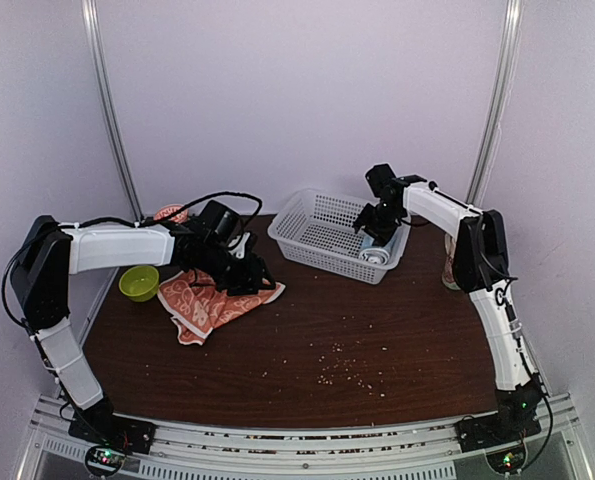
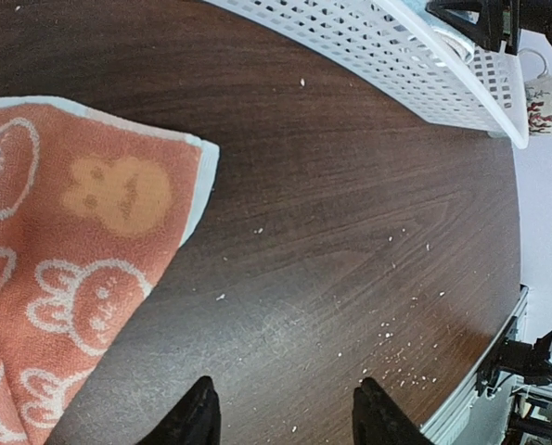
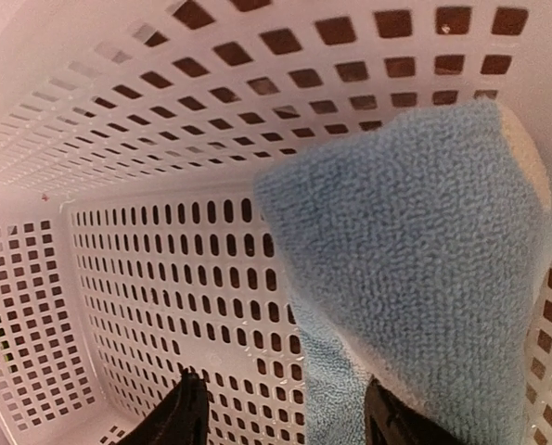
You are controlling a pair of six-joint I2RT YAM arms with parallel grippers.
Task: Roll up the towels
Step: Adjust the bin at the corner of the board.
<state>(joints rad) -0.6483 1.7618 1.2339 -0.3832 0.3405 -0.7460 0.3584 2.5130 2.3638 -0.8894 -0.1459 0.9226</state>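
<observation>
Found light-blue towel point(image 3: 415, 260) rolled inside white basket point(image 3: 118, 260), under right gripper point(image 3: 285, 413), jaws half apart, clamping nothing. Found orange-red bunny-print towel point(image 2: 71, 260) unrolled on table point(image 2: 350, 232), beside left gripper point(image 2: 285, 419), likewise half apart, empty. Judged second roll pending; called for pinching its edge.

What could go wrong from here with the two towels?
The orange towel lies crumpled beside the open left gripper, not between its jaws; a roll may start crooked.
The blue towel leans on the basket wall by the open right gripper; withdrawing could snag it.
Crumbs could get rolled in.
</observation>
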